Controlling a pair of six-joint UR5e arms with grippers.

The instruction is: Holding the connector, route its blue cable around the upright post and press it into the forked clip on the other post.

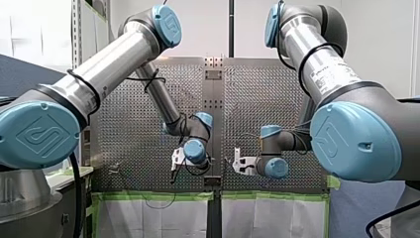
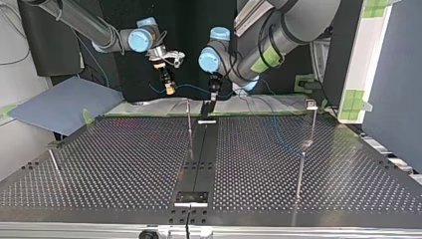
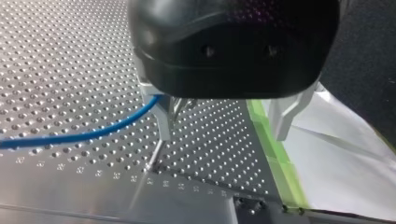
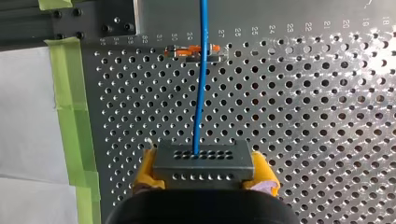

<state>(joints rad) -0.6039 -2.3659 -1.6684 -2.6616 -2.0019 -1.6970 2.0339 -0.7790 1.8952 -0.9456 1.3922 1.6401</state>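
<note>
Perforated metal bench [image 2: 124,164] fills the scene, with a dark strip down its middle and green tape [image 4: 74,116] along its edge over pale sheeting.

In the top view my right gripper [image 2: 168,84] hangs above the bench's far edge, at the view's left of centre. Its yellow-padded fingers [image 4: 264,172] are clamped on the two sides of the connector [image 4: 203,161], a dark grey block with rows of small holes. The blue cable [image 4: 201,93] leaves the connector's face and runs straight ahead of the gripper. Further on it crosses a small metal and orange part [image 4: 194,50] on the bench; I cannot tell whether it touches that part.

My left gripper [image 3: 224,116] is just beside the right one, low over the far end of the centre strip. Its metal fingers [image 3: 161,116] stand wide apart and grip nothing. The cable comes in from the side and ends from sight at one finger, and a thin rod leans close to that same finger.

From across the bench, the cable swings from the connector past my left gripper, then slopes down over the bench at the view's right. A thin upright post [image 2: 189,127] stands on the centre strip, nearer the camera than both grippers. Two more posts stand at the right, the farther one [image 2: 313,122] with a small fitting [image 2: 311,104] on top.
</note>
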